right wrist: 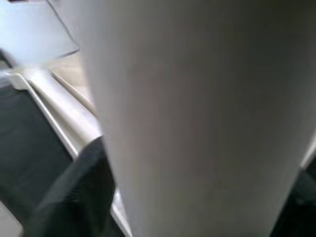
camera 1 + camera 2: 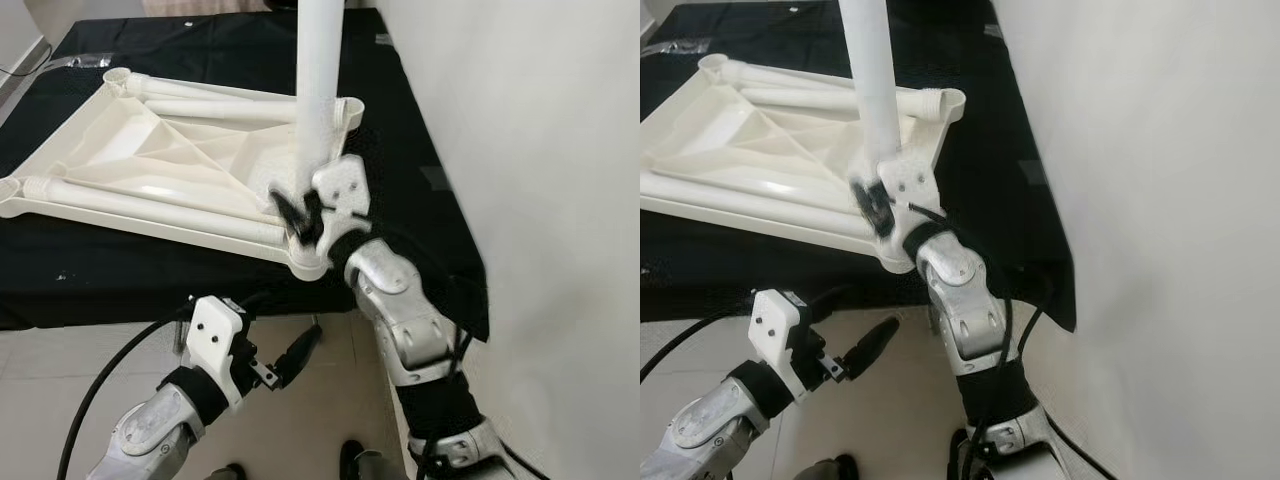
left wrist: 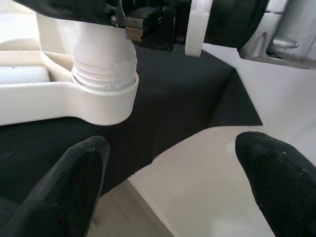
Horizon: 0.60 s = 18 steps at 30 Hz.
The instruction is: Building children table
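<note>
The white table top (image 2: 150, 165) lies upside down on the desk (image 2: 80, 280), which is covered with a black cloth, and its near right corner comes close to the desk's front edge. In this corner sits a round socket (image 3: 106, 101), and a white leg (image 2: 320, 80) stands in it with its long axis vertical, rising out of the top of the head views. In the left wrist view the threaded end of the leg is visible just above the collar of the socket, so I judge that the leg is not yet screwed fully home.

The right gripper (image 2: 300, 215) is pinching the leg low down, just above the socket, with its black fingers on both sides of the tube. The right wrist view is too blurred to add more. So the axis of the coming turn goes straight up through this gripper, and the right arm is clearly the nearer one.

The left gripper (image 2: 290, 360) hangs a little above desk height, in front of the desk and well apart from the leg. Its fingers (image 3: 74, 177) are spread wide and empty, pointing toward the socket corner.
</note>
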{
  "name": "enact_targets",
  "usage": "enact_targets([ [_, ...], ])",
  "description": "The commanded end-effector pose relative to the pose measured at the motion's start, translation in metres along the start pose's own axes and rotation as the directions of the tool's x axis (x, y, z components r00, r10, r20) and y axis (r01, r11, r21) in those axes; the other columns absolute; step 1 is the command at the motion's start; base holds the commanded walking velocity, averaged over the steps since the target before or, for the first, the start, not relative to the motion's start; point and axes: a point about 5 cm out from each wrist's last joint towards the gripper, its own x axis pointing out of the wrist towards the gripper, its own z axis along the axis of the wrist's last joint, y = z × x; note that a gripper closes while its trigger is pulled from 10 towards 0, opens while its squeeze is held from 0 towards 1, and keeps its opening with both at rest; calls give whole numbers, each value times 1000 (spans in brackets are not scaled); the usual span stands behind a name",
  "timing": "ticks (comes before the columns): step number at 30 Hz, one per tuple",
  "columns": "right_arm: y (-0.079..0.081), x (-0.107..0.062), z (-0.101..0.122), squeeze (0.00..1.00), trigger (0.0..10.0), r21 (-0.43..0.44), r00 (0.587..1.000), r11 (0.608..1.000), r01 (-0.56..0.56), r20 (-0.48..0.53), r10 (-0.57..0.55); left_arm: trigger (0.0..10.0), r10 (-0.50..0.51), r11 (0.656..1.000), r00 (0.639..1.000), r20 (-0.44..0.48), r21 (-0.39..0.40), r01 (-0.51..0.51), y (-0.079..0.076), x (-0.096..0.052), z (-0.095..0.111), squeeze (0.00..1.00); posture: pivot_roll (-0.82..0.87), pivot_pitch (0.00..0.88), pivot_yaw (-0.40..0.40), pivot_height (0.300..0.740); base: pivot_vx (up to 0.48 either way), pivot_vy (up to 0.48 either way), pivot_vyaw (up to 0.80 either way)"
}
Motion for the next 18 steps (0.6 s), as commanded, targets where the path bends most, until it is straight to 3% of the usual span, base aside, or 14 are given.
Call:
enact_targets([
  [1,23,15,30,1000,10000,50,984,989,-142,118,135,10000,-1,1000,1000,-18,-8,1,-1,-2,-4,0,6,280,-42,740,0,0,0],
  [2,21,13,33,902,10000,52,967,971,-234,119,227,10000,-1,1000,1000,-17,-9,1,-1,-2,-4,0,7,280,-43,740,0,0,0],
  [5,21,11,35,902,10000,54,950,953,-298,119,290,10000,-1,1000,1000,-17,-9,1,-1,-2,-3,0,7,280,-43,740,0,0,0],
  [6,20,9,34,0,10000,23,915,918,-396,98,392,10000,-1,1000,1000,-15,-10,1,-2,-1,-3,0,8,279,-46,740,0,0,0],
  [8,12,4,26,0,10000,-70,814,813,-578,26,581,10000,-1,1000,1000,-13,-12,1,-3,-1,-3,0,18,280,-50,740,0,0,0],
  [9,12,4,26,0,10000,-70,814,813,-578,26,581,10000,-1,1000,1000,-13,-12,1,-3,-1,-3,0,18,280,-50,740,0,0,0],
  [10,2,6,25,0,10000,-100,757,753,-651,-9,653,10000,-1,1000,1000,-12,-14,1,-4,-2,-4,0,22,282,-51,740,0,0,0],
  [17,-14,16,39,0,10000,-56,711,712,-700,30,702,10000,1,1000,1000,-12,-17,-1,-6,-4,-3,0,31,287,-51,740,0,0,0],
  [18,-19,20,44,0,9647,-49,692,694,-718,46,720,10000,0,1000,1000,-13,-18,-1,-7,-5,-4,0,36,288,-51,740,0,0,0],
])
